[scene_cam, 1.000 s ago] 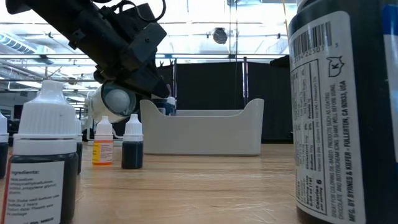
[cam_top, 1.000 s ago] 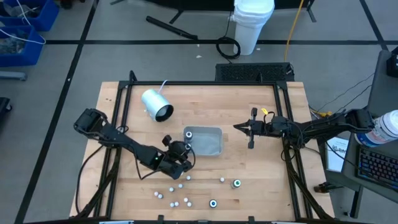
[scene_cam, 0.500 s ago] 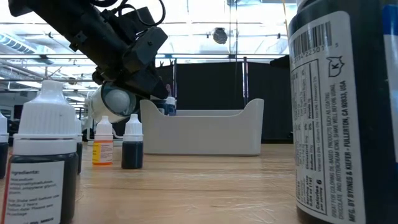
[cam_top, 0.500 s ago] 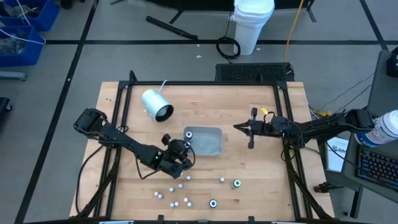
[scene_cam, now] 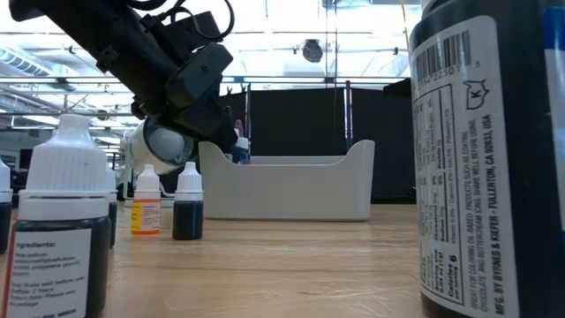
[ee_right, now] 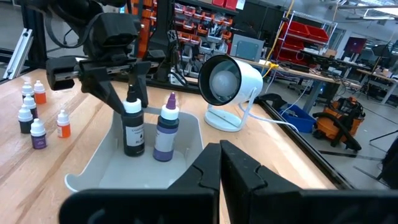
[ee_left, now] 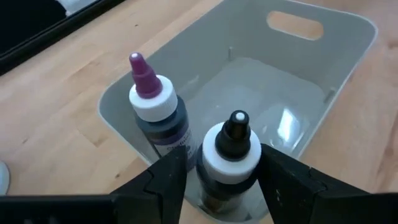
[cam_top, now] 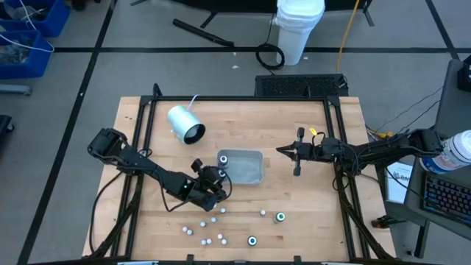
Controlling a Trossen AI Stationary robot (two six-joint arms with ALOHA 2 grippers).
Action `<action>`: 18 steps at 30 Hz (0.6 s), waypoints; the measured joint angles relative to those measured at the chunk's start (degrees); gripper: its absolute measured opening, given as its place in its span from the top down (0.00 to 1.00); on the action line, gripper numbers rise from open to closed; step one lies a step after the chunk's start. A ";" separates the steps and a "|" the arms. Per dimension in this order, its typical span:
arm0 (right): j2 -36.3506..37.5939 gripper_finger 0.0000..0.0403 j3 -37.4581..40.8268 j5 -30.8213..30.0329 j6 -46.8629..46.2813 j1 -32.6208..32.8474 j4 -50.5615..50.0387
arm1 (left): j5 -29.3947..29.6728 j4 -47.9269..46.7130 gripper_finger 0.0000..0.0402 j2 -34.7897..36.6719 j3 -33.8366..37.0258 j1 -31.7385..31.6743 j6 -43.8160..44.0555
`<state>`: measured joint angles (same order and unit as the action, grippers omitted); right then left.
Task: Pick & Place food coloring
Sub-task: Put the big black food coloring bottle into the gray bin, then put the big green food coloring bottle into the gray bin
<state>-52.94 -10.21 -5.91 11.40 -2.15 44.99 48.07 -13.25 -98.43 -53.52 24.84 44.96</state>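
Black-tipped bottle (ee_left: 231, 152) is standing in your grey tray (ee_left: 348, 50), your left gripper (ee_left: 225, 177) straddling it with fingers apart; your right gripper (ee_right: 219, 165) is waiting, pressed together.

A light wooden table (cam_top: 309, 206) stands on a grey floor (cam_top: 96, 81) crossed by dark lines, with a white bucket (cam_top: 299, 29) and a yellow cord (cam_top: 346, 37) behind it and blue bins (cam_top: 26, 33) off to one corner. A keyboard (cam_top: 441, 197) sits on a desk beside the table. Beyond the table lie a black curtain wall (scene_cam: 300, 132), ceiling lights (scene_cam: 371, 35), red parts shelves (ee_right: 311, 37) and cluttered workbenches (ee_right: 336, 68).
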 joint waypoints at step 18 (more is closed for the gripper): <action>0.01 1.00 0.00 0.00 0.00 0.02 -0.04 | 1.06 4.06 0.51 0.00 -0.04 -0.44 -6.33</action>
<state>-52.93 -10.22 -5.91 11.40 -2.13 44.95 49.14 -9.19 -98.43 -53.56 24.40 38.63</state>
